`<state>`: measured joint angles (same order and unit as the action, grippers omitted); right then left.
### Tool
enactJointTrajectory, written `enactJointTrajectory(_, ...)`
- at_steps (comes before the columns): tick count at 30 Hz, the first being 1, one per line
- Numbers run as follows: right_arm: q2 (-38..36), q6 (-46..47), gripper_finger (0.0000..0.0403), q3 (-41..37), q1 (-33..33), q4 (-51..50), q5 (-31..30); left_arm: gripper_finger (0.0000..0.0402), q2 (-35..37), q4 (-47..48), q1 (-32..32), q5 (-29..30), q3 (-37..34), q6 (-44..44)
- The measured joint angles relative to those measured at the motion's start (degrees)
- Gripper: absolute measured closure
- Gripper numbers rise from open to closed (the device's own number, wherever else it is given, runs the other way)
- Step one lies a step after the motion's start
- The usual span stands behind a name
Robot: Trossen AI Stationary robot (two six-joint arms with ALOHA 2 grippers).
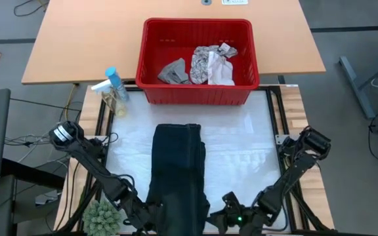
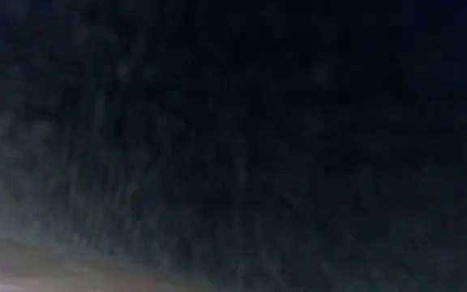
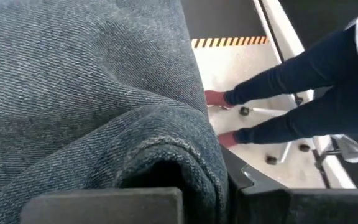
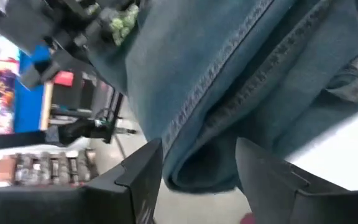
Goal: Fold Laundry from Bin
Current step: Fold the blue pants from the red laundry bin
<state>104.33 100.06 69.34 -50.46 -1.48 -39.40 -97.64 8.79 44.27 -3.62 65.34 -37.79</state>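
From above, the red rectangular plastic bin [image 1: 197, 62] with slotted sides stands at the far edge of the white work mat [image 1: 241, 141]; inside it lie a grey crumpled cloth [image 1: 174, 71] and, beside that, a white-grey leaf-patterned cloth [image 1: 213, 63]. The large dark denim garment [image 1: 178, 172] lies in a long folded strip on the mat, on the near side of the bin, running to the mat's near edge. The left gripper [image 1: 148, 215] and right gripper [image 1: 223, 211] flank that near end. A clear spray bottle with a blue cap [image 1: 113, 89] stands left of the bin; no writing is legible. The low view is filled with dark cloth. In the left wrist view, denim bulges over the clenched fingers [image 3: 104, 204], apparently pinched. In the right wrist view, spread fingers [image 4: 138, 180] straddle a seamed fold without clamping it.
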Motion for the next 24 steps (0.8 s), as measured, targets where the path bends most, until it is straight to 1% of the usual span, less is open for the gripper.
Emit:
enactJointTrajectory(4,0.0,-2.5,0.0167,-1.4,1.6,2.4,0.4,0.0385,-0.1,-0.3,0.2,0.7,0.0,-0.4)
enactJointTrajectory(9,0.2,-2.4,0.0167,-2.6,4.0,4.1,2.0,0.0385,0.0,-1.5,0.3,2.6,0.0,-0.9)
enactJointTrajectory(14,4.7,-2.8,0.0167,-3.1,6.1,15.9,7.4,0.0385,0.0,-1.5,0.1,2.6,0.0,-0.6)
enactJointTrajectory(16,7.1,-2.3,0.0167,-3.1,6.5,20.8,8.6,0.0385,0.0,-1.4,0.1,2.6,0.0,-0.9)
enactJointTrajectory(19,10.5,-1.1,0.0167,-3.1,6.0,27.7,9.5,0.0385,0.0,-1.4,0.1,2.8,0.0,-1.0)
enactJointTrajectory(22,12.0,-0.6,0.0167,-3.1,5.1,31.8,9.3,0.0385,0.0,-1.5,0.1,2.8,0.0,-1.1)
enactJointTrajectory(24,12.1,-0.6,0.0167,-3.1,4.6,32.8,9.0,0.0385,0.0,-1.4,0.1,2.8,0.0,-1.6)
